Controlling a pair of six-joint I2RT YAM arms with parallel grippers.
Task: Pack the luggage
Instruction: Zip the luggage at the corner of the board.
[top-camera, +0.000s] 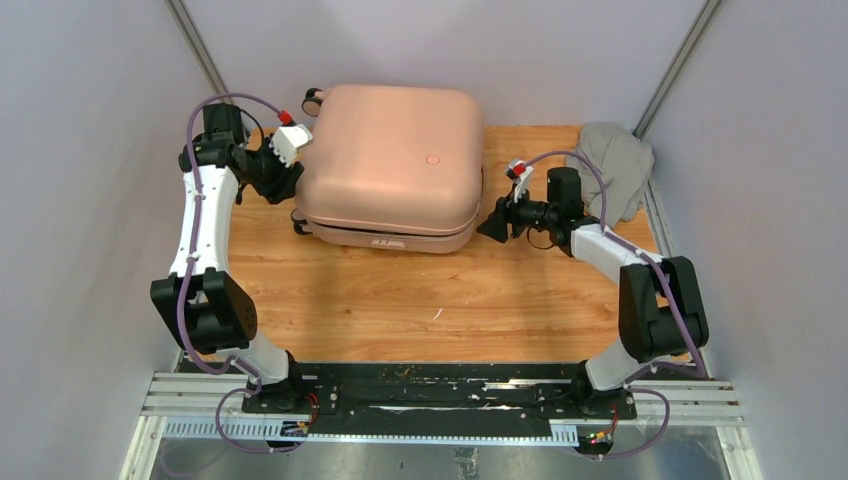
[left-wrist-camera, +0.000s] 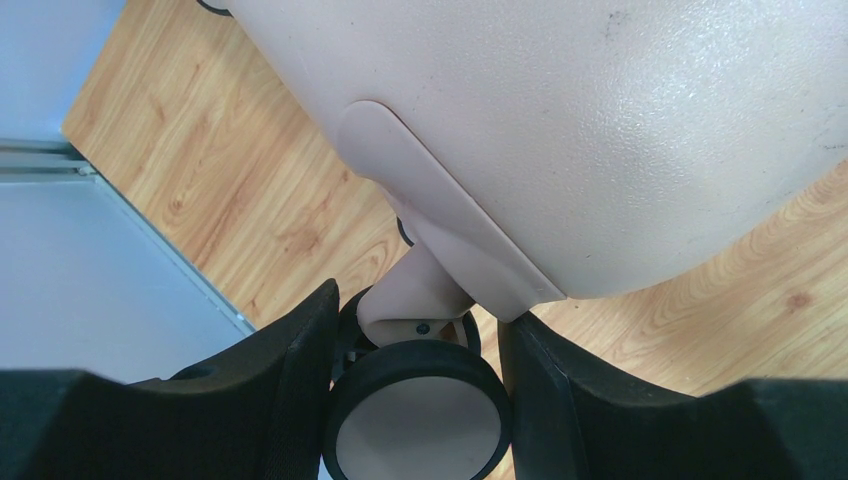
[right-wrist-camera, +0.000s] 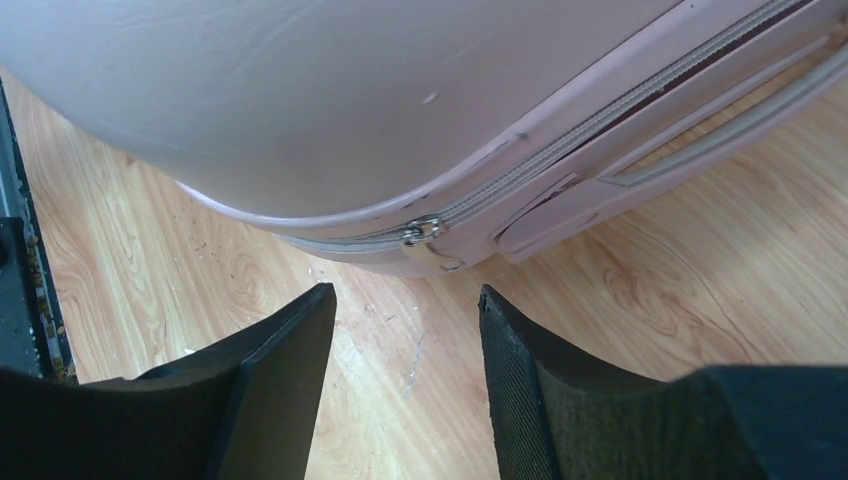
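- Right of the luggage (top-camera: 395, 150), well apart from it, grey cloth bundle (top-camera: 615, 160) sits outside; luggage itself lies flat on table (top-camera: 400, 310), lid down
- judged: packing barely begun; shell needs opening, bundle goes in, then closing
- left gripper (left-wrist-camera: 418, 308) at luggage's left side, fingers either side of caster wheel (left-wrist-camera: 418, 425); cannot tell if pinching
- right gripper (right-wrist-camera: 405, 293) released, empty, just off luggage's right front corner near zip pull (right-wrist-camera: 422, 230)
- bare wood in front of luggage; walls close behind and left of it
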